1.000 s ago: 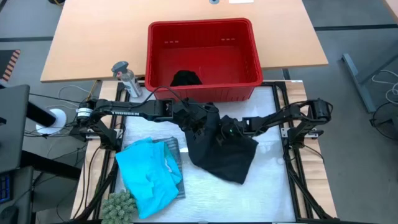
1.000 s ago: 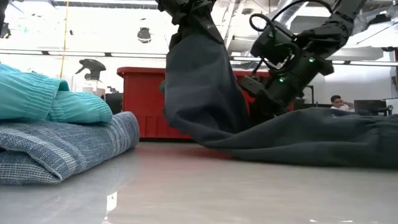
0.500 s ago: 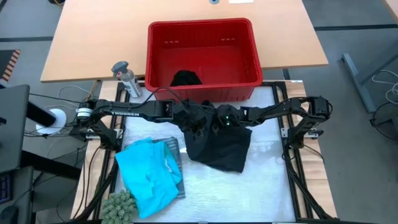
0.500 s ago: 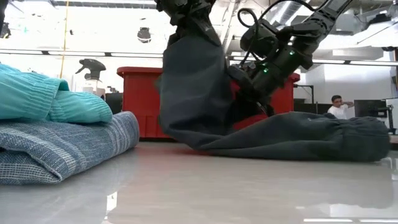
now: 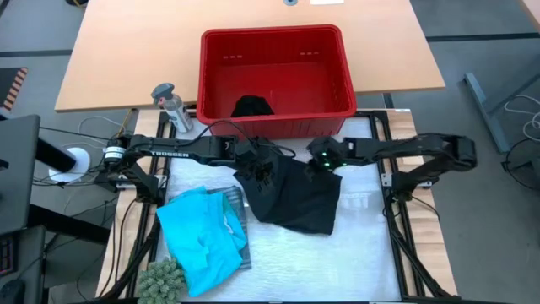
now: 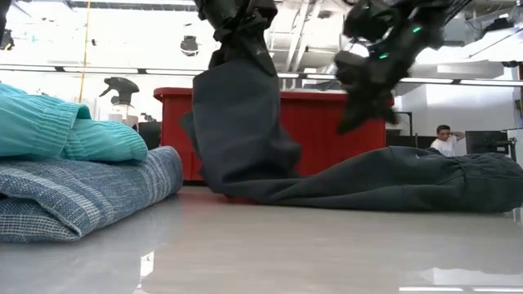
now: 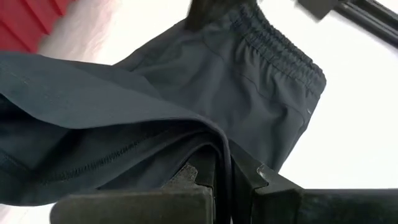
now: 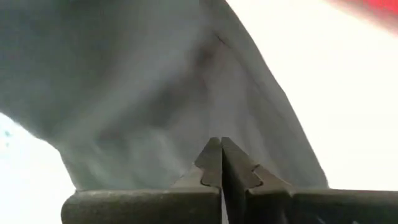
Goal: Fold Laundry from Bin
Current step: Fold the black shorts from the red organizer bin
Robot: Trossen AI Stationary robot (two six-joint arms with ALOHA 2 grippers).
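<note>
A black garment (image 5: 295,198) with an elastic waistband (image 7: 280,53) hangs from my left gripper (image 5: 257,167), which is shut on it just in front of the red bin (image 5: 274,51). The garment's lower part (image 6: 409,180) lies spread on the table toward the right. My right gripper (image 6: 359,110) hovers shut above that lying part and holds nothing. Another black garment (image 5: 251,106) lies in the bin. A turquoise garment (image 5: 201,236) rests folded on top of a blue-grey striped one (image 6: 90,192) at the near left. My left gripper pinches a bunched fold of the black garment (image 7: 214,146) between its two fingers, several layers together. In the low view the cloth hangs below the fingers (image 6: 237,90) while its lower part rests on the table.
A grey spray bottle (image 5: 171,105) stands left of the bin. A green spiky object (image 5: 160,279) sits at the near left corner. The white mat (image 5: 337,262) is bare at the near right. A person (image 6: 445,139) sits in the room beyond.
My right gripper has come up off the black garment and moved toward the far right, and now hangs clear above it. The garment's right part has sunk flat onto the table. My left gripper has drawn the hanging part a little toward the left.
</note>
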